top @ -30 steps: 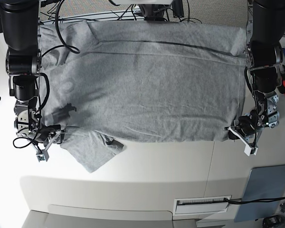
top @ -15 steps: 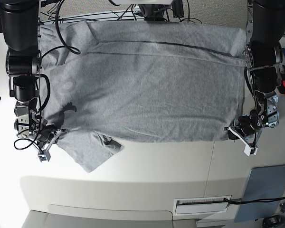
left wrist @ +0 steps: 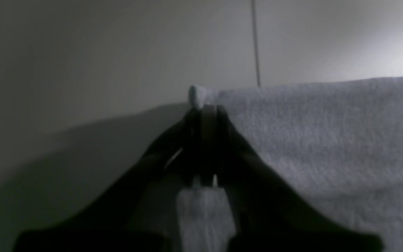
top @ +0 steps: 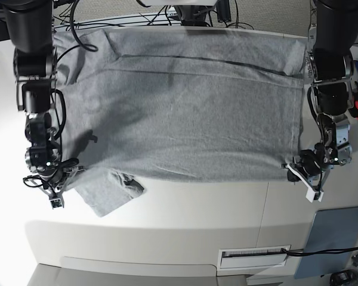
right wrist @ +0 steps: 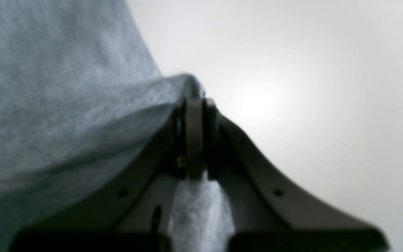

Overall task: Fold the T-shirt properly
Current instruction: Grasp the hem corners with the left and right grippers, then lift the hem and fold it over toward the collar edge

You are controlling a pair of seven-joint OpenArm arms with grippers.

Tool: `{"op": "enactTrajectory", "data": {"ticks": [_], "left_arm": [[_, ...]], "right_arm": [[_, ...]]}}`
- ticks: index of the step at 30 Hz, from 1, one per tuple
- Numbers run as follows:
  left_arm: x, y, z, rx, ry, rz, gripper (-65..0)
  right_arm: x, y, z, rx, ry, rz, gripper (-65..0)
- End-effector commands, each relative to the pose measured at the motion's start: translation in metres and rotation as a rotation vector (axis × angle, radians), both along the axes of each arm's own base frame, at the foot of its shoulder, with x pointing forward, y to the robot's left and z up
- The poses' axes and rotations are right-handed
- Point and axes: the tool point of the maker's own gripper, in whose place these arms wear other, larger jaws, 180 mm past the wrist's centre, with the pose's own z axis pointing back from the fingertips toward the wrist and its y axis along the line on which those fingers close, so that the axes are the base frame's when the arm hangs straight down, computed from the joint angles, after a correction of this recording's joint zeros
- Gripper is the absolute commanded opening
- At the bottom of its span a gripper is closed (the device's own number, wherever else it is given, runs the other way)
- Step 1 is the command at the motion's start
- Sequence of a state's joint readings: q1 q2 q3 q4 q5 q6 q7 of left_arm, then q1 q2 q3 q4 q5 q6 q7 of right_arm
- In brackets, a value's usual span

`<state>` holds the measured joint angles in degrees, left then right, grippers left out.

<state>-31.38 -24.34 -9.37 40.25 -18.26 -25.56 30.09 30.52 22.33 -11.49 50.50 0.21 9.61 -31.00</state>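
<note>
The heather-grey T-shirt (top: 185, 101) lies spread flat across the table, plain side up, with one short sleeve (top: 107, 193) bunched at its front left. My right gripper (top: 68, 176) is shut on the shirt's front left corner beside that sleeve. In the right wrist view its jaws (right wrist: 194, 101) pinch a ridge of the cloth (right wrist: 65, 105). My left gripper (top: 291, 168) is shut on the front right corner. In the left wrist view it (left wrist: 205, 108) clamps the cloth's edge (left wrist: 327, 140). No lettering shows.
A rigid grey-blue panel (top: 337, 235) lies at the front right near the table edge. A white label plate (top: 253, 256) sits on the table's front rim. Cables (top: 167, 15) run behind the shirt's far edge. Bare white tabletop (top: 197, 202) lies in front of the shirt.
Both grippers have shifted slightly toward the table's front, the left still holding its corner and the right now closed on the other. The bunched sleeve has slid left and the cloth looks a bit flatter.
</note>
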Motion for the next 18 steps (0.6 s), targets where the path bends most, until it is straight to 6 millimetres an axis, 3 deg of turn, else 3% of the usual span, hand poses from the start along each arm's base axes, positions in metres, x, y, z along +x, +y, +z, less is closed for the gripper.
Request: {"op": "enactTrajectory", "data": {"ticks": [1, 4, 9, 18], "left_arm": [[0.014, 0.011, 0.025, 0.005, -0.064, 0.015, -65.0], [0.010, 0.018, 0.028, -0.021, -0.065, 0.029, -65.0], [-0.006, 0.013, 0.034, -0.064, -0.090, -0.052, -65.0], [-0.053, 0.003, 0.026, -0.017, -0.084, -0.108, -65.0]], "right_arm": [[0.009, -0.011, 0.028, -0.043, -0.076, -0.012, -65.0], [-0.005, -0.010, 0.037, -0.099, -0.111, -0.006, -65.0], [-0.028, -0.012, 0.049, -0.178, -0.134, 0.020, -65.0], [-0.067, -0.014, 0.057, -0.244, -0.134, 0.018, -65.0]]}}
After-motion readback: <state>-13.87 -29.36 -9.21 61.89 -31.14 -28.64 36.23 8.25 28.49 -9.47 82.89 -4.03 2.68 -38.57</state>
